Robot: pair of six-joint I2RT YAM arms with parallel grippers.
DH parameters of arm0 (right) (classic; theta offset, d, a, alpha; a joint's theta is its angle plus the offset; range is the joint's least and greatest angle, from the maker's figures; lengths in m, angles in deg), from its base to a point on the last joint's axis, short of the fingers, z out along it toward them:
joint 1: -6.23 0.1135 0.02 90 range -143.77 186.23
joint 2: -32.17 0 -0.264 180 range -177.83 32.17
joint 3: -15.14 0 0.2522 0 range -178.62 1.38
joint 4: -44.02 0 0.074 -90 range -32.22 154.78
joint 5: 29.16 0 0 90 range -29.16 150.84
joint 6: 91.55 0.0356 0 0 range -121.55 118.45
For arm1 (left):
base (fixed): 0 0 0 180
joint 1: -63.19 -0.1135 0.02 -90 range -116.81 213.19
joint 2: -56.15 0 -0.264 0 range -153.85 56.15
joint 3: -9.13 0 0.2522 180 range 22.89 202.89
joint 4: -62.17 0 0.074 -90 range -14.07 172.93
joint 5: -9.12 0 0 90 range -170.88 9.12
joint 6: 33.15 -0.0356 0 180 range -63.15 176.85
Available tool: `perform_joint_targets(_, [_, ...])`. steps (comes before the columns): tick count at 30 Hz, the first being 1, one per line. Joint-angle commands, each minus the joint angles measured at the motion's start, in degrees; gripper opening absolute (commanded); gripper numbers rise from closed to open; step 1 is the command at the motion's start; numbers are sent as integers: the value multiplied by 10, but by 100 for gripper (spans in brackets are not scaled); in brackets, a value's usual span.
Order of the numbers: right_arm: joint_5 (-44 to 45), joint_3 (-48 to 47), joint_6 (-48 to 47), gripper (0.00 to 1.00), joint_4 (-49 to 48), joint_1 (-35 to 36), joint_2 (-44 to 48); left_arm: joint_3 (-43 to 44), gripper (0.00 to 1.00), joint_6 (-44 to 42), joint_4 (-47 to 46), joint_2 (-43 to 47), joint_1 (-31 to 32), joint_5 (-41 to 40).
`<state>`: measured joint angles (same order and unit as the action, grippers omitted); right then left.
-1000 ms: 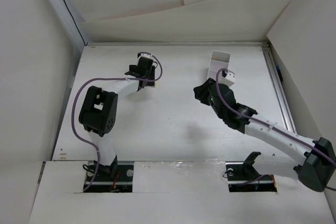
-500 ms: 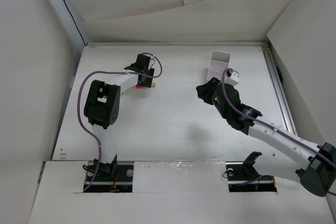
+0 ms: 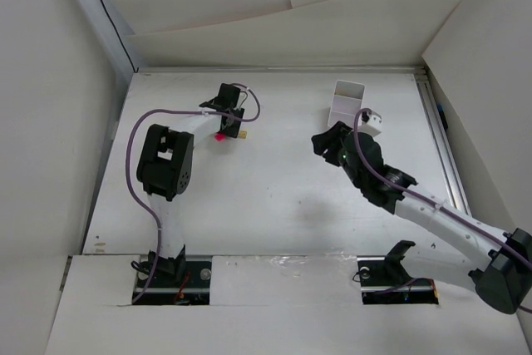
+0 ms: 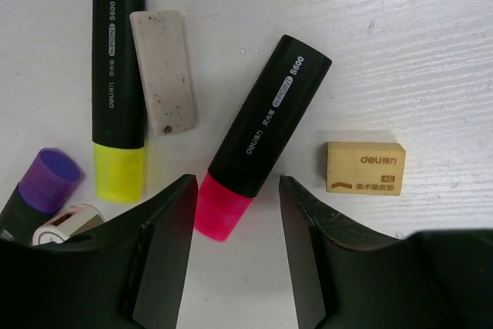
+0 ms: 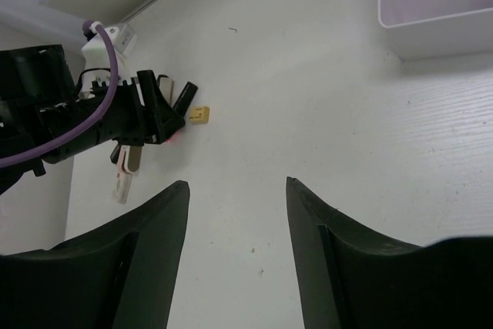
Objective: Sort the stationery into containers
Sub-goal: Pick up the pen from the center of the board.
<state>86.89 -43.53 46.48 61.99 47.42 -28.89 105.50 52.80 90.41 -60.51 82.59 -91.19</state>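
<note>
Down low over the bench (image 4: 416,28), the left gripper (image 4: 235,188) has its jaws parted on either side of the pink highlighter (image 4: 266,125). Only the marker's pink end lies between them. Its black body slants away from the gripper across the bench. That pink end sits close against the finger on the yellow highlighter's side, and a strip of bare bench shows at the other finger. So the gripper is released, not clamped on the marker.

The yellow highlighter (image 4: 117,98) lies just beside the pink one, with its yellow end toward the gripper. A grey speckled eraser (image 4: 163,71) lies along its black body, between the two markers. On the pink marker's other side, apart from it, lies the tan eraser (image 4: 364,167), just beyond the tip of the nearer finger. A purple highlighter (image 4: 42,182) pokes out at the edge of the wrist view, partly hidden by a finger. Next to it is a small white piece (image 4: 65,223), too cut off to identify.

The right gripper (image 5: 236,184) is spread wide with nothing between its jaws, above bare bench. The white container (image 5: 443,36) stands just beyond it on the far side. It is well apart from the stationery under the left gripper.
</note>
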Motion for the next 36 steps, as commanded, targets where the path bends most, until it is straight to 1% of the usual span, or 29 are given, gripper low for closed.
perform_joint_targets(1, [8,5,-1,60,-10,-8,24,13,43,-8,14,-8,0,3])
perform_joint_targets(5, [1,5,-1,62,-10,-19,30,3,43,-8,14,-8,0,8])
perform_joint_targets(6, [-4,5,-1,62,-10,-19,30,3,42,-3,14,-8,0,8])
perform_joint_targets(7, [-4,5,-7,62,-10,-19,30,-2,40,-3,20,-8,0,13])
perform_joint_targets(10, [-4,10,-7,62,-10,-24,35,-3,26,-3,25,-8,0,20])
perform_joint_targets(12, [-9,10,-7,62,-10,-30,35,-3,20,4,25,-2,0,25])
perform_joint_targets(16, [-22,10,-7,65,-10,-41,40,-3,16,43,25,40,6,41])
perform_joint_targets(18, [-34,10,-14,69,-10,-46,40,-10,14,76,18,76,6,42])
perform_joint_targets(21, [-70,10,-19,72,-17,-57,21,-27,14,105,12,117,18,42])
perform_joint_targets(23, [-103,10,-24,72,-26,-57,14,-50,14,122,6,164,29,34])
perform_joint_targets(24, [-114,10,-30,72,-38,-62,14,-61,14,129,-11,180,35,43])
perform_joint_targets(25, [-124,10,-37,72,-43,-62,14,-74,14,137,-21,218,35,50])
perform_joint_targets(26, [-147,10,-37,72,-49,-68,14,-106,14,155,-33,237,35,71])
perform_joint_targets(28, [-172,18,-43,72,-67,-74,30,-143,14,169,-84,277,35,101])
perform_joint_targets(29, [-207,23,-43,72,-72,-83,35,-177,14,174,-100,312,41,127])
perform_joint_targets(30, [-229,23,-43,72,-72,-88,35,-193,14,185,-127,326,41,137])
perform_joint_targets(32, [-274,14,-50,71,-79,-95,42,-223,14,190,-159,365,67,155])
perform_joint_targets(33, [-314,8,-50,69,-79,-95,42,-248,16,190,-171,374,80,144])
perform_joint_targets(35, [-346,-14,-50,63,-79,-95,26,-266,17,201,-201,387,106,132])
perform_joint_targets(36, [-369,-22,-50,60,-79,-95,19,-283,17,201,-211,387,132,124])
